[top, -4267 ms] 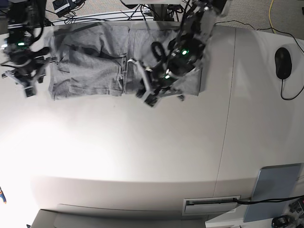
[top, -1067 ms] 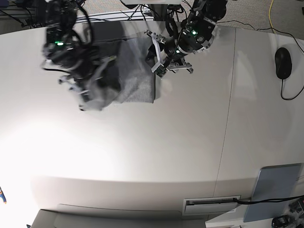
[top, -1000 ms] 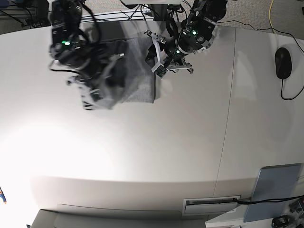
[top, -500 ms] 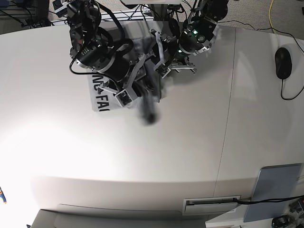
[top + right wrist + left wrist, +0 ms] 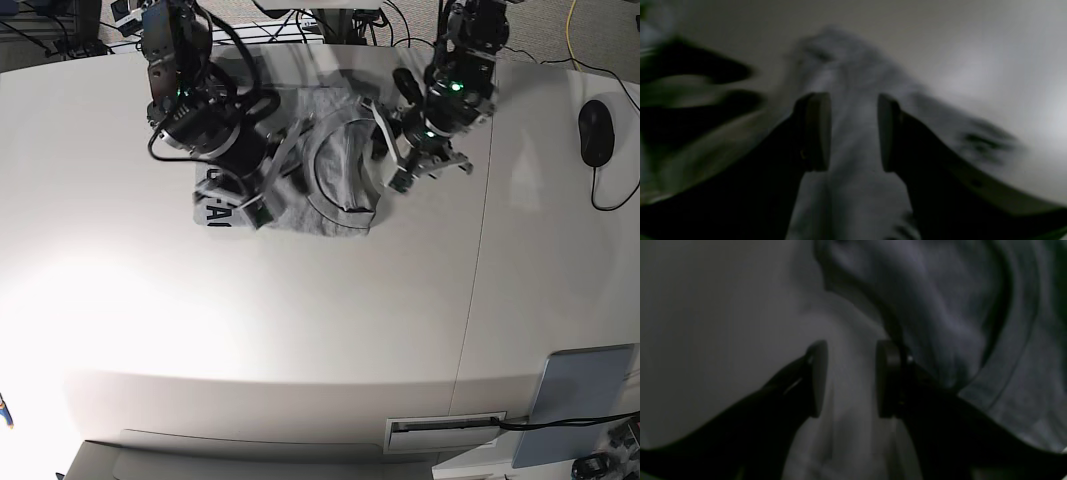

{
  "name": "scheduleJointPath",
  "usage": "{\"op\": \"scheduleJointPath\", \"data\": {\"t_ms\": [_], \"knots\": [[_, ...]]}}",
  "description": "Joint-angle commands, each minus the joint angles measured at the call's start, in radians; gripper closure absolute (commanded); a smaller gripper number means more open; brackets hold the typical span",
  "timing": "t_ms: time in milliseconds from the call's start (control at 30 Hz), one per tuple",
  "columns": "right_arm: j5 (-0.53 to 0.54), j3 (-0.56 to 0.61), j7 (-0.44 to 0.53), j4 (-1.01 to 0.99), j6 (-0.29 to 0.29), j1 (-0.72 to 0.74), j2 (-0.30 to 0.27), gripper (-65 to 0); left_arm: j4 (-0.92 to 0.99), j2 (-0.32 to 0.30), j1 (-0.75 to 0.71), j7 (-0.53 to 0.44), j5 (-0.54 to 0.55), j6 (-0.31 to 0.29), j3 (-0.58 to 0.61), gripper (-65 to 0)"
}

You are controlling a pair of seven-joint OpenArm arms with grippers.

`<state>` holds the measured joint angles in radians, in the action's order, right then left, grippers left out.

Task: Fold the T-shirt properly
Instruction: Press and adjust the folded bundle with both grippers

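The heather-grey T-shirt lies folded on the white table, its ribbed collar facing up and black lettering at its left end. My right gripper hovers over the shirt's left half. In the right wrist view this gripper is open, with blurred grey cloth beneath the fingers. My left gripper is at the shirt's right edge. In the left wrist view it is open, and the shirt with its curved collar lies just right of the fingers.
A black mouse with its cable sits at the far right. A grey flat pad lies at the lower right corner, next to a slot in the front edge. Cables run along the back edge.
My right gripper swung over to the right, and my left gripper opened. The shirt now lies flatter with collar and lettering showing. The left arm moved right.
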<state>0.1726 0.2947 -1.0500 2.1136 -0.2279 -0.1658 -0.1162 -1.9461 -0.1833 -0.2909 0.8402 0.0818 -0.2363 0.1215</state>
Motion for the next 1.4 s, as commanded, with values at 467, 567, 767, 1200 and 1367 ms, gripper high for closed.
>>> {"op": "scheduleJointPath", "data": {"t_ms": [467,567,767,1200,1367], "knots": [[-0.256,-0.002,0.161,-0.336,0.072,0.227,-0.116,0.0,-0.083,0.005,-0.115,0.049,0.333,-0.172,0.158,0.0],[-0.256,-0.002,0.117,-0.423,0.049,0.288,-0.116,0.0,-0.032,0.005,-0.119,0.023,0.317,-0.167,0.166,0.0],[-0.245,-0.002,0.042,-0.440,0.049,0.298,-0.159,0.0,0.114,0.005,-0.115,-0.082,0.196,-0.097,0.166,0.0],[-0.118,-0.002,-0.071,-0.317,0.019,0.129,-0.252,0.0,0.310,0.003,0.049,-0.164,0.035,-0.071,0.048,0.0],[-0.090,-0.001,-0.061,-0.230,0.020,0.042,-0.252,0.0,0.320,0.003,0.119,-0.199,0.019,-0.053,-0.002,0.0]]}}
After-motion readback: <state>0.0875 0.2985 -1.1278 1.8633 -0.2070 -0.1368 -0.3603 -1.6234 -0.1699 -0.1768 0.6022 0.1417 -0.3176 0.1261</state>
